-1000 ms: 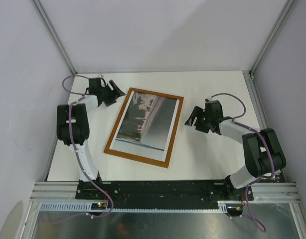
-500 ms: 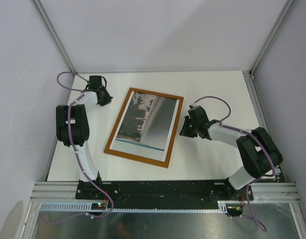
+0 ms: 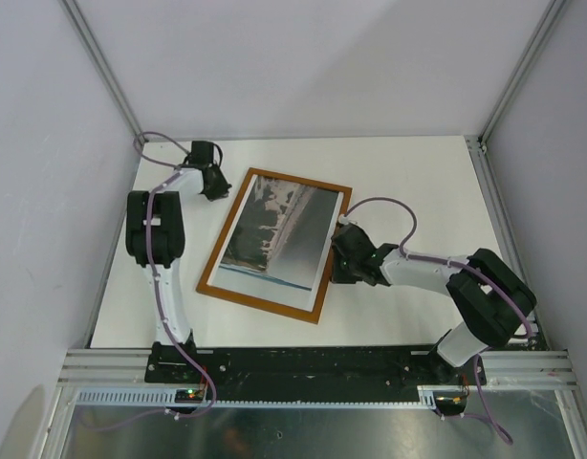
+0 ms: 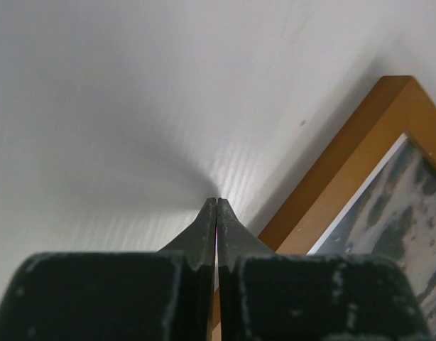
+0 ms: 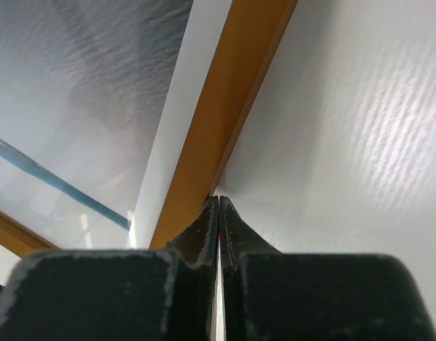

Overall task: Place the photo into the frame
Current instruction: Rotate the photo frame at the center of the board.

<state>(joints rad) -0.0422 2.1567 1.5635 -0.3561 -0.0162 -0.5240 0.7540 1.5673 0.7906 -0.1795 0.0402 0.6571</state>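
The frame (image 3: 260, 305), with orange-brown wooden rails, lies flat and slanted in the middle of the white table. The photo (image 3: 279, 234), a grey and mottled coastline print, lies inside its rails. My left gripper (image 3: 221, 193) is shut and empty, its tips low over the table just outside the frame's far left corner (image 4: 388, 106). My right gripper (image 3: 334, 271) is also shut and empty, with its tips at the outer edge of the right rail (image 5: 225, 106). In the right wrist view the photo (image 5: 83, 92) shows glare and a white border.
The white table (image 3: 418, 182) is enclosed by grey walls with metal posts at the back corners. The arms' base rail (image 3: 313, 363) runs along the near edge. Purple cables loop from both wrists.
Both grippers went from open to shut. The right one moved left and nearer to the frame's right rail. The left one turned almost in place near the frame's far left corner.
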